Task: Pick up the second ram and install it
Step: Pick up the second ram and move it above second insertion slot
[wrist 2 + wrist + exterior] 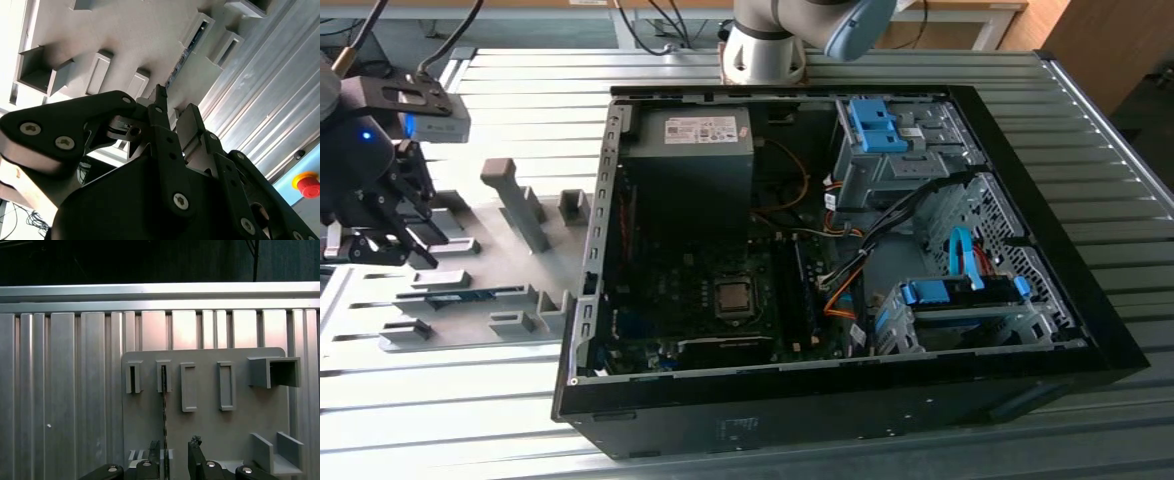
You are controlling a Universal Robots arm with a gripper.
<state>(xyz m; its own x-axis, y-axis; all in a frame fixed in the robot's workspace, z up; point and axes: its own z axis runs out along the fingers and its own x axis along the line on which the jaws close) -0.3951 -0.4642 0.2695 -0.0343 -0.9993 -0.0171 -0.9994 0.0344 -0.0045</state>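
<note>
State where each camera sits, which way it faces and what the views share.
Exterior view: off the arm, high, looking down on the open computer case and grey holder plate; the arm base and gripper show.
First wrist view: at the wrist, facing straight down at the plate; open fingertips show.
Second wrist view: at the wrist, slanting past the gripper body toward the plate.
Shared: all three show the second ram standing in the plate.

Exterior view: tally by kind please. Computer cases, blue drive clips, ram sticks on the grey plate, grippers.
Computer case: 1
Blue drive clips: 2
Ram stick: 1
Gripper: 1
Total: 5
</note>
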